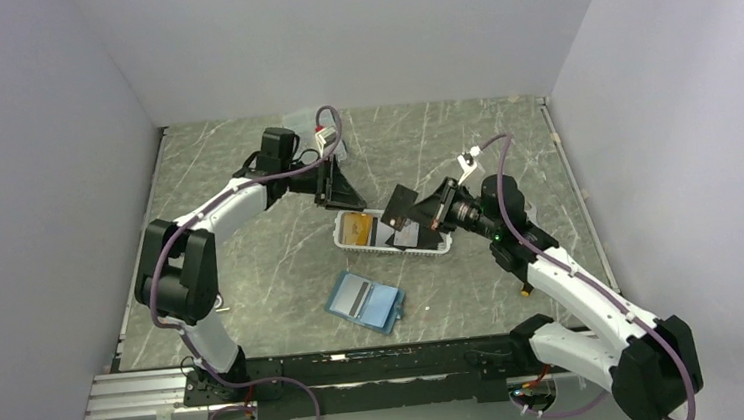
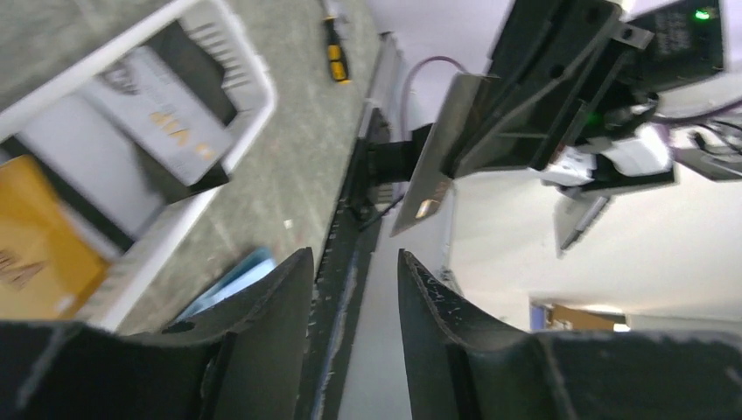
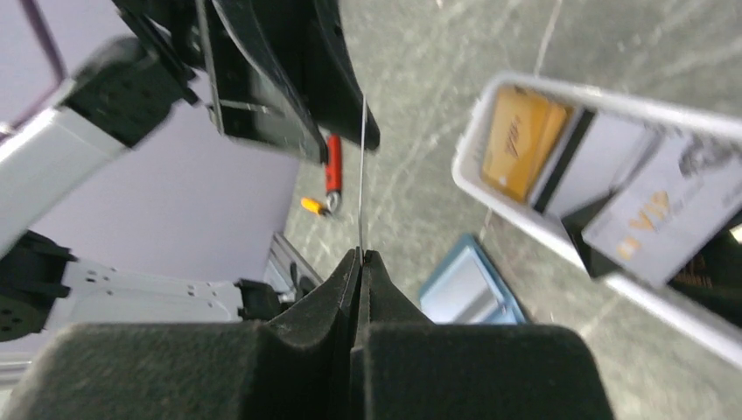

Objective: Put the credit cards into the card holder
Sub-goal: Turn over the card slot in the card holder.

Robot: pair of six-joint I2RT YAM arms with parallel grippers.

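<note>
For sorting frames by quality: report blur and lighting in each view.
Top external: evenly lit and sharp, only soft shadows on the table. Left wrist: smeared throughout, the yellow-gold card soft, washed-out brightness at right. Right wrist: its own fingers out of focus up close; the held card reads as a thin line.

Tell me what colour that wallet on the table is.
The wallet is teal-blue, paler inside; the top view shows it best.

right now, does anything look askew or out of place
Only slightly: the grey card lies skewed across others in the basket. The right gripper pinches a black card in mid-air above the basket. Nothing looks damaged.
</note>
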